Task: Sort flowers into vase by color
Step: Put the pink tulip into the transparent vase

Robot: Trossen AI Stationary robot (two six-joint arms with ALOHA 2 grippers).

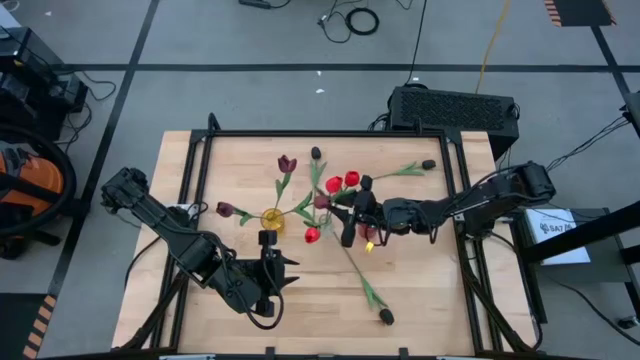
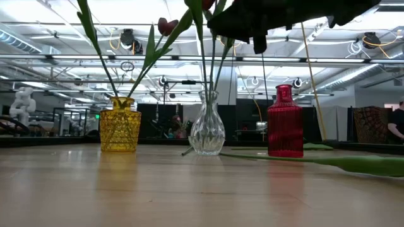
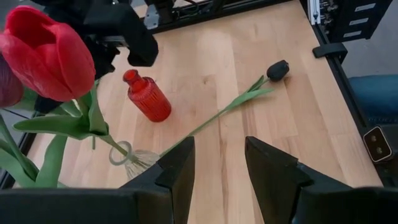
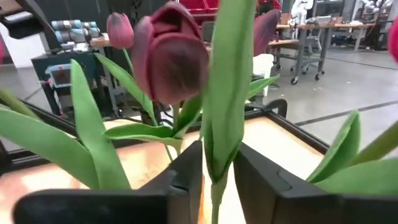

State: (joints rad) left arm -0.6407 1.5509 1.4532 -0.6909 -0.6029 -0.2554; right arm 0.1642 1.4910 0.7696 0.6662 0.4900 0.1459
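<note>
1. Green stem (image 4: pixel 219 124) sits between my right gripper (image 1: pixel 352 222) jaws, which stand just around it at the high view's centre, over the clear vase (image 2: pixel 207 129); I can't tell whether they pinch it.
2. I judge this a placing step: next, release and lift clear.
3. Left gripper (image 1: pixel 272 262), lower centre-left, waits open and empty.
4. Near-black tulips (image 1: pixel 385 316) lie loose on the table (image 1: pixel 430 300).

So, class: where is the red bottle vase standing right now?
In the low view, the red bottle vase stands upright on the table, rightmost of three, beside the clear glass vase.
</note>
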